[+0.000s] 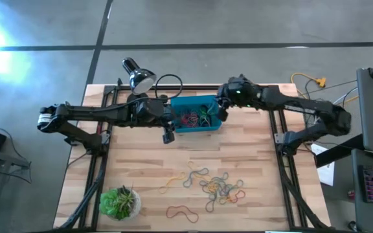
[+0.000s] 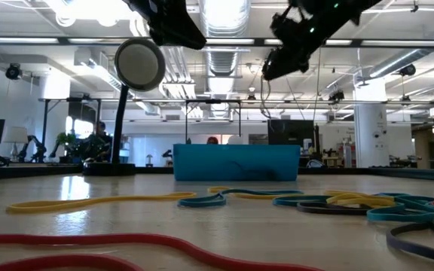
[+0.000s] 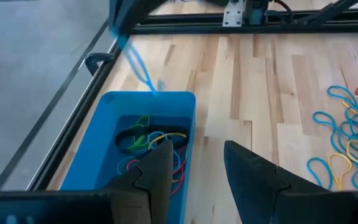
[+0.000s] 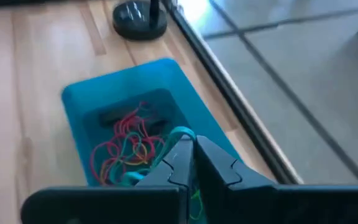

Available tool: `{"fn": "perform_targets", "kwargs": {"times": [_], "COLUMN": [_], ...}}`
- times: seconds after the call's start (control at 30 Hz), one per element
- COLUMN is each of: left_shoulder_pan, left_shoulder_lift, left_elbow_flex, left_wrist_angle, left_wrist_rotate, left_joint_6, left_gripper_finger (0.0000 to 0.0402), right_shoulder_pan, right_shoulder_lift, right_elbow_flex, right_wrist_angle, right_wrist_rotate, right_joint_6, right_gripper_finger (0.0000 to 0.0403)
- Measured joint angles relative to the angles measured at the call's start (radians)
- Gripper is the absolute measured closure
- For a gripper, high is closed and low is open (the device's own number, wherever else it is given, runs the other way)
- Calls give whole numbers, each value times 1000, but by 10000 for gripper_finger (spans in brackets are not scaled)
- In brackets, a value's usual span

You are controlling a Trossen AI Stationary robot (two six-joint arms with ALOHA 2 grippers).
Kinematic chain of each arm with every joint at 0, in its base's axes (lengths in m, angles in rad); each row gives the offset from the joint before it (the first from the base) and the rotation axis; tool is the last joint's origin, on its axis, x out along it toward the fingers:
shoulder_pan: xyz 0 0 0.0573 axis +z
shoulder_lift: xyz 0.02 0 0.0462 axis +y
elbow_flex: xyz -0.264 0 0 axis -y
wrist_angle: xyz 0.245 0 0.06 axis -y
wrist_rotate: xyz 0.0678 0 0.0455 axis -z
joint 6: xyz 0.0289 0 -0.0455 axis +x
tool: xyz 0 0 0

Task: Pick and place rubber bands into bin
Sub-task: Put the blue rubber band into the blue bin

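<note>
The teal bin stands near the table's far edge and holds a tangle of red, yellow, green and black rubber bands. Loose rubber bands lie scattered on the near half of the table, with one red loop nearest the edge. My left gripper is open and hovers above the bin's left end. My right gripper hangs over the bin's right end, shut on a light-blue band. My right gripper pinches a light-blue rubber band between its two shut fingertips, pointing down from above into the bin. The loop curls out at the fingertips over the bands inside. Whether its lower part touches them cannot be told.
A desk lamp stands at the far left by the bin, its base just beyond the bin. A potted plant sits at the near left corner. Black frame rails run along both table sides; cables lie off the far right.
</note>
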Motion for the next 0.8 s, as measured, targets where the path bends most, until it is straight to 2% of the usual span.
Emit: {"fn": "perform_targets", "kwargs": {"times": [0.27,0.47,0.57,0.67,0.8], "left_shoulder_pan": [0,0,0,0,0], "left_shoulder_lift": [0,0,0,0,0], "left_elbow_flex": [0,0,0,0,0], "left_wrist_angle": [18,17,16,15,14], "left_wrist_rotate": [0,0,0,0,-1], "left_joint_6": [0,0,0,0,0], "left_gripper_finger": [272,272,272,272,272], "right_shoulder_pan": [-63,-85,-100,-112,-113], "right_shoulder_lift": [190,267,292,307,311], "right_elbow_flex": [23,41,52,68,73], "right_wrist_angle": [6,8,5,1,-7], "right_wrist_rotate": [-61,-69,-151,-245,-266], "right_joint_6": [11,77,84,85,86], "right_gripper_finger": [395,394,392,376,334]}}
